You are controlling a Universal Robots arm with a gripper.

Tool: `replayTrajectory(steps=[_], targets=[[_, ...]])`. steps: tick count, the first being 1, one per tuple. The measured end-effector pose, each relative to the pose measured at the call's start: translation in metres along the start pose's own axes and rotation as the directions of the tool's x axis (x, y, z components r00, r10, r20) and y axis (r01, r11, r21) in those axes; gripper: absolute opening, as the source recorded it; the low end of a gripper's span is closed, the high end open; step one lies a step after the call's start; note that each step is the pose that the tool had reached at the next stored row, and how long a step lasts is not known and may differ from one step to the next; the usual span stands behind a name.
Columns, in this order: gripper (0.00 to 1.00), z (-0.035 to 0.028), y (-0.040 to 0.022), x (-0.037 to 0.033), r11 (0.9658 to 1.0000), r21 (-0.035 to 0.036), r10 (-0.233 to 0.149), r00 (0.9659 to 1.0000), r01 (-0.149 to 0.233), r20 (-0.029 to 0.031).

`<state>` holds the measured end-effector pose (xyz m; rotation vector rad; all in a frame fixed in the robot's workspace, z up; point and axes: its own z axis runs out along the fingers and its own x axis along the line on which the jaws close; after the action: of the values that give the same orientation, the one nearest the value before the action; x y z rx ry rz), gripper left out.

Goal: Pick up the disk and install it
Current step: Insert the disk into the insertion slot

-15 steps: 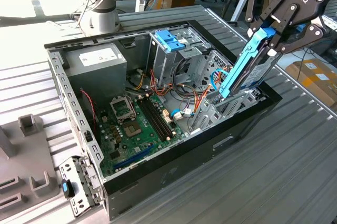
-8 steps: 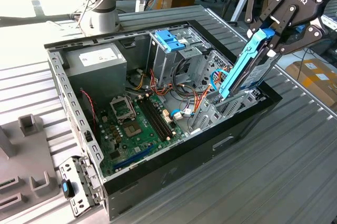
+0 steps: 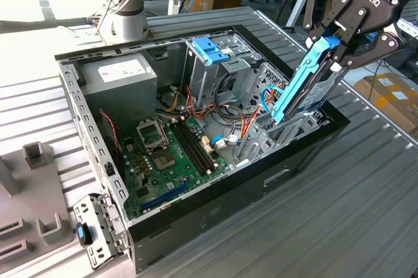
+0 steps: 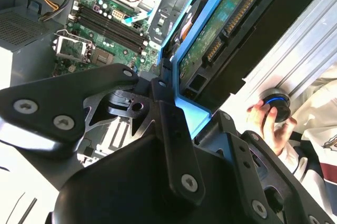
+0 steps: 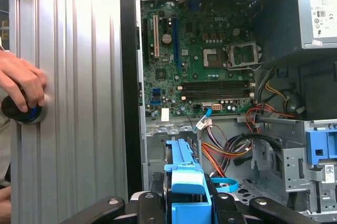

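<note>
My gripper is shut on the disk, a dark drive framed by light-blue rails. It holds the disk by its upper end at the exterior view's right. The disk stands steeply tilted, and its lower end reaches down into the grey metal drive bay at the near right corner of the open computer case. The second wrist view shows the disk's green circuit-board side and blue rail between the black fingers. In the first wrist view the blue end of the disk sits just beyond the gripper.
A blue handle on a grey cage stands inside the case beside loose cables. The motherboard and power supply lie further left. A person's hand rests on a black knob on the ribbed table. The arm's base stands behind.
</note>
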<state>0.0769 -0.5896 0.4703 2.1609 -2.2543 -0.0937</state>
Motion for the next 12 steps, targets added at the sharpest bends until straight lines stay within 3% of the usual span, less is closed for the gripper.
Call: replayTrajectory(steps=[12], targets=[[0.37,0.0047,0.0013,0.0002,1.0,0.0,0.0,1.0,0.0,0.0]])
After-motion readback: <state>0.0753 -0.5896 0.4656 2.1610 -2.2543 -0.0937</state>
